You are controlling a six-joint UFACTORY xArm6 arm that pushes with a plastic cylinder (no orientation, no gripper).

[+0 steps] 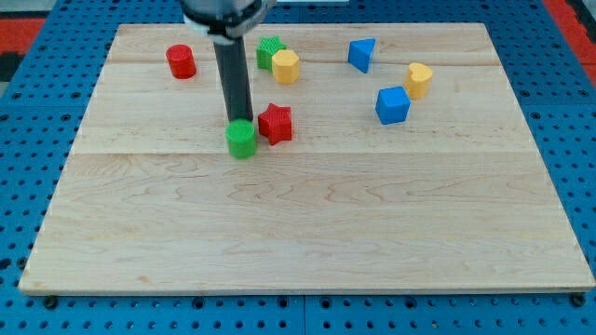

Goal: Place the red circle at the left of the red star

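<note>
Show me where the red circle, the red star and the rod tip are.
red circle (181, 61), camera view, on its top face.
red star (276, 122), camera view, on its top face.
my tip (239, 122), camera view, rod's lower end, touching the green block (241, 140).

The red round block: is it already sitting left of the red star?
Left, but far off: the red circle sits near the view's top, apart from the red star.

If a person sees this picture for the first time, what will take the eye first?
First, the dark rod coming down from the view's top, with my tip right behind the green cylinder, which sits just left of the red star. Next, the red circle, alone near the top left of the wooden board.
</note>
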